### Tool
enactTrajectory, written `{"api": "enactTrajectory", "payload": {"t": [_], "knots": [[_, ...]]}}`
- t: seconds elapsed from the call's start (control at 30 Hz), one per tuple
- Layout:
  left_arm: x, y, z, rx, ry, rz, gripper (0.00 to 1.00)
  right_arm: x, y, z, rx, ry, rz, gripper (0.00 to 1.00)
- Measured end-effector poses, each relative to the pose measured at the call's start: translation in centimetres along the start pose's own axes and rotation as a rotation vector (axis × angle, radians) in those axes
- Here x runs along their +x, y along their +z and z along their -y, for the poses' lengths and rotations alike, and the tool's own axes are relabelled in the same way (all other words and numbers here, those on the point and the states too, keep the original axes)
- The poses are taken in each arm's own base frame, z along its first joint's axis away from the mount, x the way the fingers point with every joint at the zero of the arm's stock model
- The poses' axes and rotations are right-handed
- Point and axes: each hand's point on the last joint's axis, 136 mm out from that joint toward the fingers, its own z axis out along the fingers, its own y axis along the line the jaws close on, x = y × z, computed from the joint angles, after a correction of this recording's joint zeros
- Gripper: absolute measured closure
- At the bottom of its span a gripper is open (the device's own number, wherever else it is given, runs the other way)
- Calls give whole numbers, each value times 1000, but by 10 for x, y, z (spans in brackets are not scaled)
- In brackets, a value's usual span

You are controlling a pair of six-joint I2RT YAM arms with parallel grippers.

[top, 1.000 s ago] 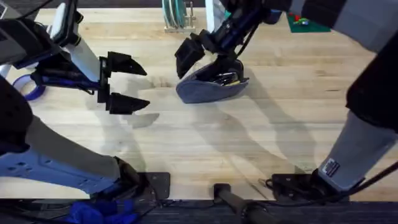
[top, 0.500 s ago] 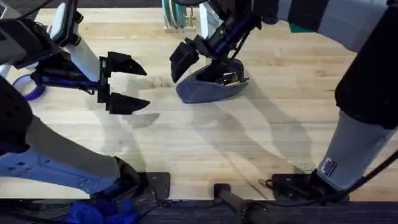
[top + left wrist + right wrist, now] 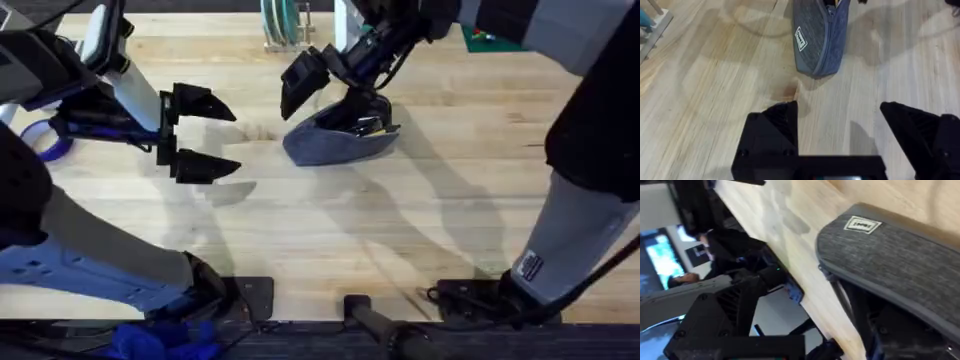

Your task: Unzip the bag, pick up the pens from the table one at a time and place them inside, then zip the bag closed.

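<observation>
The blue-grey bag [image 3: 335, 145] lies on the table [image 3: 330, 230] at the back middle. Its zipper is open, and the pens [image 3: 364, 125] show as slim yellow and silver shapes inside the mouth. My right gripper [image 3: 335, 100] stands open over the bag, one finger [image 3: 725, 325] outside its back left side and the other [image 3: 900, 335] down in the opening. My left gripper [image 3: 207, 135] hovers open to the left of the bag and holds nothing. In the left wrist view the bag [image 3: 817, 40] lies ahead of the gripper [image 3: 840, 125], well apart from it.
A roll of blue tape [image 3: 45, 140] lies at the table's left edge. A rack with plates [image 3: 285, 25] stands at the back, just behind the bag. A green object [image 3: 490, 38] sits at the back right. Bare wood stretches across the table's front half.
The right gripper has turned slightly over the bag's opening. The left arm and the bag have stayed put.
</observation>
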Motion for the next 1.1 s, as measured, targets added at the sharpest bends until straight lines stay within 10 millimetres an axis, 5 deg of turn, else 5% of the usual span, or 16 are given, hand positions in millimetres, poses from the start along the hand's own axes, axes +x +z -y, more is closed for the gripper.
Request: {"api": "enactTrajectory", "payload": {"t": [0.83, 1.1], "knots": [[0, 0, 0, 0, 0, 0, 7, 1, -14, -31, -208, -30, -1, 5], [0, 0, 0, 0, 0, 0, 7, 0, -41, -63, -230, -135, 65, 5]]}}
